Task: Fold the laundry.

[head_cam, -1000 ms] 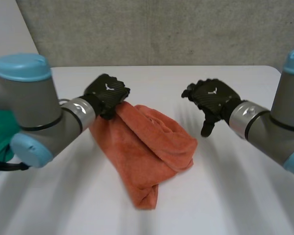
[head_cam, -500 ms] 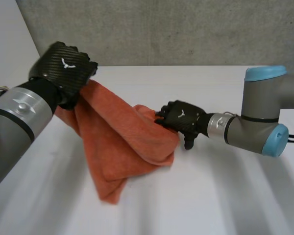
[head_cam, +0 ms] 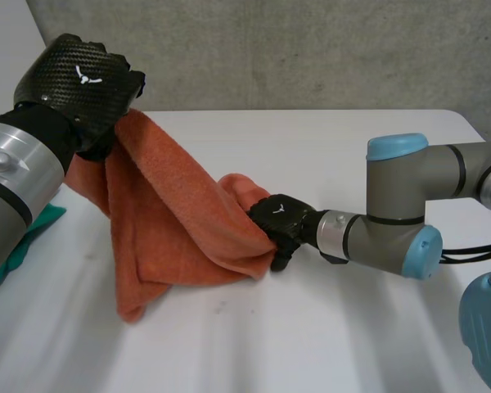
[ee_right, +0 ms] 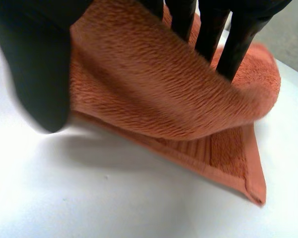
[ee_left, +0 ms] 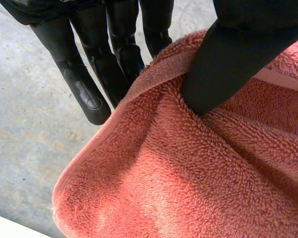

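One pinch, left robot hand [head_cam: 78, 78] on hem of orange towel [head_cam: 180, 221], right robot hand [head_cam: 280, 223] still open at fold.

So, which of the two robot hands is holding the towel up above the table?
The left robot hand: it pinches the orange towel high up, while the right robot hand is still open at its other end down at the table.

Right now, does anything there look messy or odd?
The orange towel hangs bunched and crooked, pinched by the left hand up high, the right hand still open at it near the table. A green cloth pokes out beside the left arm.
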Robot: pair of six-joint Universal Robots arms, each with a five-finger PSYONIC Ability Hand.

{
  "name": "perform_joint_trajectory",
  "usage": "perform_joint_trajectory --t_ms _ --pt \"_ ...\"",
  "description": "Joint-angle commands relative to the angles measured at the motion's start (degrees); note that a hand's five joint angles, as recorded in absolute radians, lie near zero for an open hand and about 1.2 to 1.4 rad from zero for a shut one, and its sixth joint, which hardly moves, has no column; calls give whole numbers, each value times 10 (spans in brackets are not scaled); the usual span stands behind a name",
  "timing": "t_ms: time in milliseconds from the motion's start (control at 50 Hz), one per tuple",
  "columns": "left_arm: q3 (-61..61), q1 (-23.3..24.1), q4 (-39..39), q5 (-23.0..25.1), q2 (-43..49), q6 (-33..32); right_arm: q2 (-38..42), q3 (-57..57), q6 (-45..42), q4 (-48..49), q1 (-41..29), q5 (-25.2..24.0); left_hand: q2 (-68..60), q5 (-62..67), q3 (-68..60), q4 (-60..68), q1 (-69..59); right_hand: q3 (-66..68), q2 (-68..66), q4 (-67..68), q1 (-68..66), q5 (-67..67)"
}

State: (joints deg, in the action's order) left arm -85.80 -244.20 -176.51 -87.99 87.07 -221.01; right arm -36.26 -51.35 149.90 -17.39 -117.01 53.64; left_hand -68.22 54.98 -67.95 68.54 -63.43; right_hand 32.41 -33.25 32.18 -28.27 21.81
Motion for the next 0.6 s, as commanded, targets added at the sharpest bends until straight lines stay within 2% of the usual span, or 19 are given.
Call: perform_joint_trajectory --t_ms 20,60,140,240,380,520,600 --pt "5 0 -1 -1 -3 5 -5 7 14 10 -4 59 -118 150 -121 115 -166 476 -468 478 -517 482" --pt "7 0 -1 -3 -4 8 -20 7 14 5 -1 68 -118 150 -121 115 -166 476 -468 478 -517 482" --pt "9 0 -1 -17 -21 18 -108 -9 12 -23 10 91 -118 150 -121 115 -166 476 -468 478 -517 482" --pt "7 0 3 -24 -50 44 -250 -17 -6 -149 61 104 -118 150 -121 115 -166 476 -468 478 -517 482" --pt "-9 0 38 -30 -88 109 -344 7 -67 -241 94 116 -118 150 -121 115 -166 476 -468 478 -517 482" --pt "-20 0 72 -27 -90 178 -367 15 -109 -316 118 117 -118 150 -121 115 -166 476 -468 478 -517 482" --pt "-41 0 72 -23 -58 199 -319 16 -133 -322 120 120 -118 150 -121 115 -166 476 -468 478 -517 482"
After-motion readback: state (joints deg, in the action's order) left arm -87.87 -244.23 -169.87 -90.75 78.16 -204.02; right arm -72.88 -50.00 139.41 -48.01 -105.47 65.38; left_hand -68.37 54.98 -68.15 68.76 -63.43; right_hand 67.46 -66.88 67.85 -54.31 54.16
